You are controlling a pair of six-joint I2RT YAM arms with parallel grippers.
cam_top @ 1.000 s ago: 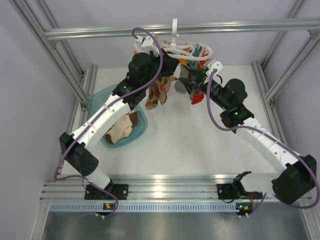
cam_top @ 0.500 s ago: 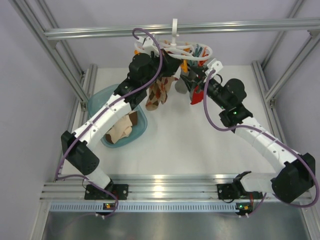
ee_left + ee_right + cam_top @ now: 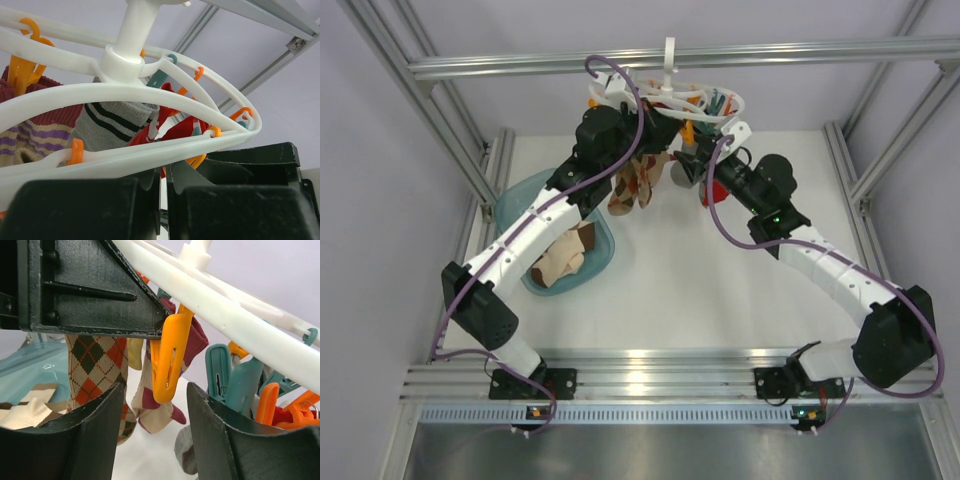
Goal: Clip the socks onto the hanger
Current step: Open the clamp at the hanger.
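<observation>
The hanger (image 3: 668,65) already carries other socks, among them an argyle sock (image 3: 632,190). The cream socks (image 3: 560,262) lie in the teal basin (image 3: 520,192) on the worktop, none visibly clipped, so the main job looks undone. The right gripper (image 3: 156,387), jaws wide, straddles an orange peg (image 3: 167,357). The left gripper (image 3: 161,190) sits under the ring, jaws closed on the upper part of that peg.

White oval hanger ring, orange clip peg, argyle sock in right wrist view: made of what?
White oval hanger ring: likely moulded plastic, smooth, faint sheen. Orange clip peg: likely plastic too, glossy, uniform colour, moulded slot. Brown argyle sock: knitted fabric, matte, hanging limp.
</observation>
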